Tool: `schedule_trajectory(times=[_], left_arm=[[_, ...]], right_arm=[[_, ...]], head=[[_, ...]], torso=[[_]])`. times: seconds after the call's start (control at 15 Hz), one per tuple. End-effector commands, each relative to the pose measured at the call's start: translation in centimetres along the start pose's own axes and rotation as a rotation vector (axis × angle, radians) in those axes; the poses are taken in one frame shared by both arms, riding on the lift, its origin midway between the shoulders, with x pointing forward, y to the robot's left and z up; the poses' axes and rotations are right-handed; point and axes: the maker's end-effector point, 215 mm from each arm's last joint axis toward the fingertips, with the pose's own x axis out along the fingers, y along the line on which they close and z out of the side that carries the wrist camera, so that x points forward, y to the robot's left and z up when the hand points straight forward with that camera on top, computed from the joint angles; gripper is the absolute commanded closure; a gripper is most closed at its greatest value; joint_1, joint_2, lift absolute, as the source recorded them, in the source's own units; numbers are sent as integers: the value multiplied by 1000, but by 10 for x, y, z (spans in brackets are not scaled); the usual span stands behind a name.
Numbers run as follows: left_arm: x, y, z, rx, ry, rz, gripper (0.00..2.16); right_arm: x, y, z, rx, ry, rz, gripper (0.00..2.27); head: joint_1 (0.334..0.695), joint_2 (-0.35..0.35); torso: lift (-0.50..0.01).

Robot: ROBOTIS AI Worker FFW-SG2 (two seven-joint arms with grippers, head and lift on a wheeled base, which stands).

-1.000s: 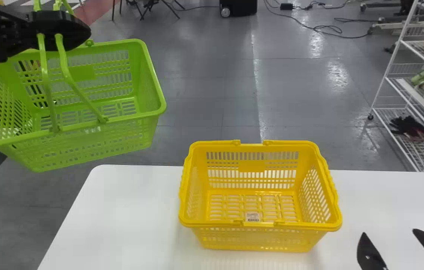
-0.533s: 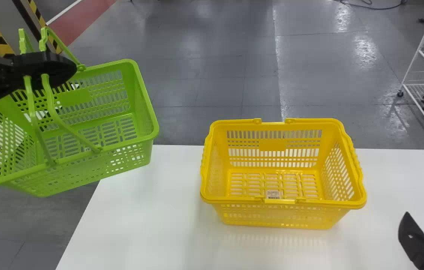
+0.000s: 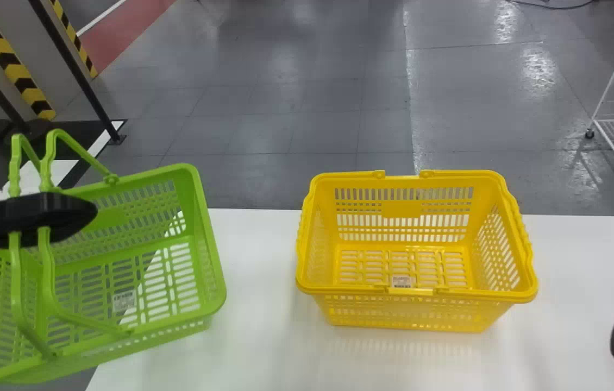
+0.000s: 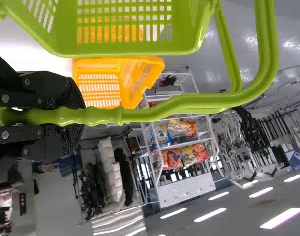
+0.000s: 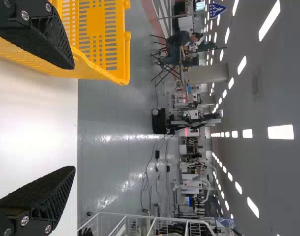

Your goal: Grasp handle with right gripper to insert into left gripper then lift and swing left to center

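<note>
Left: the left tool [image 3: 81, 213] is pinching the paired green handles [image 3: 44, 266] between its two fingers, and the green shopping basket [image 3: 176, 316] is hanging beneath it, its near rim tilting down toward the left. Over the last two intervals, tool and basket are travelling together: they are sinking in the head view and nearing the robot, while the handles are keeping their place in the grip. The basket's right end is now overlapping the left part of the white bench [image 3: 252, 271] in that view; whether its underside is touching the surface, one cannot tell. The handover is therefore probably complete, and the carrying stage is apparently under way; the basket is still lying well left of centre, so the swing is remaining to be finished. Its length and slant are likely making it sway, and its low edge could be catching the bench.

Centre: the yellow shopping basket [image 3: 400, 209] is standing upright on the bench, apart from the green one, and is barely shifting since the preceding frame.

Right: the right tool [image 5: 74, 118] is holding its fingers spread with nothing between them, and is edging outward, seemingly having no further part in the lift.
</note>
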Motion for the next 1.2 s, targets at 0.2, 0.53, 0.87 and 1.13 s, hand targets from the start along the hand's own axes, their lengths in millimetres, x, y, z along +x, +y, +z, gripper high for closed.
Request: schedule_trajectory(times=[0.2, 0.53, 0.87, 1.13], left_arm=[[7, -16, -90, 5, 88, -30, 2067], [30, -41, -167, 40, 221, -46, 2067], [55, -69, -222, 83, 333, -100, 2067], [77, -84, -261, 94, 393, -152, 2067]], right_arm=[[-2, -9, 2, -2, -3, -10, 66], [-2, -15, 5, -5, -8, -13, 70], [-3, -14, 7, -5, -12, -10, 70], [-4, -9, 9, -5, -15, 4, 73]], head=[[695, 147], [695, 42], [695, -86], [695, -179]], torso=[[-93], [-93], [-93], [-93]])
